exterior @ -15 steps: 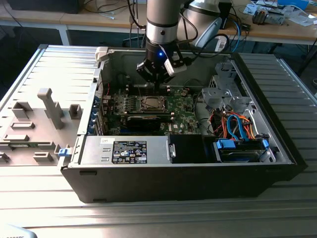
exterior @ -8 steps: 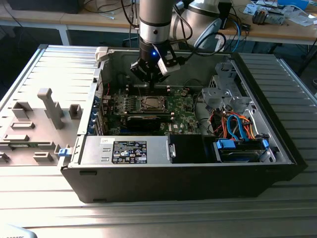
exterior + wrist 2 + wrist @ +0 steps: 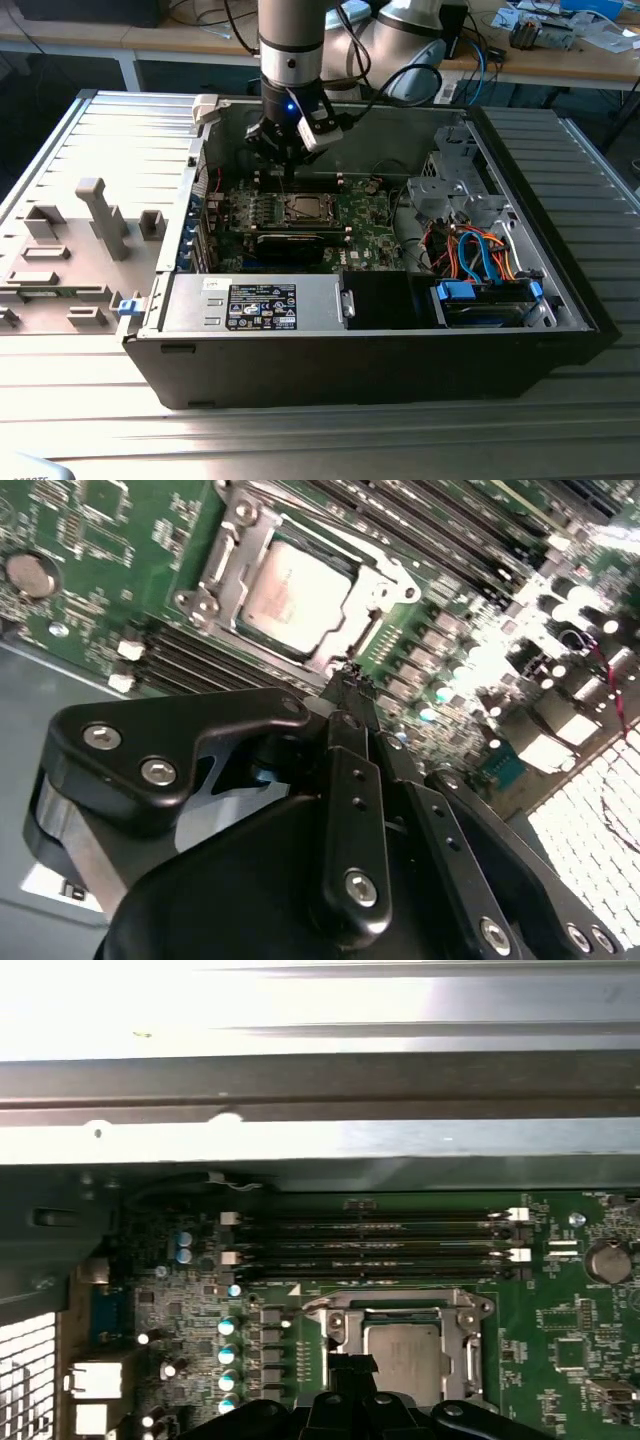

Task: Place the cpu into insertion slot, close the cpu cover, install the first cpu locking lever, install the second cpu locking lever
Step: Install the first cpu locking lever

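Space over the insertion slot (image 3: 303, 208) is open from above. Case wall (image 3: 330, 120) crowds one side, memory slots (image 3: 375, 1245) between; power-supply box (image 3: 255, 303) on the opposite side.

From the exterior view we look down and across at the whole open computer case (image 3: 560, 330), from some way off. In both wrist views we sit close above the motherboard (image 3: 90, 540), past the gripper (image 3: 348, 685), sharing the insertion slot (image 3: 405, 1345).
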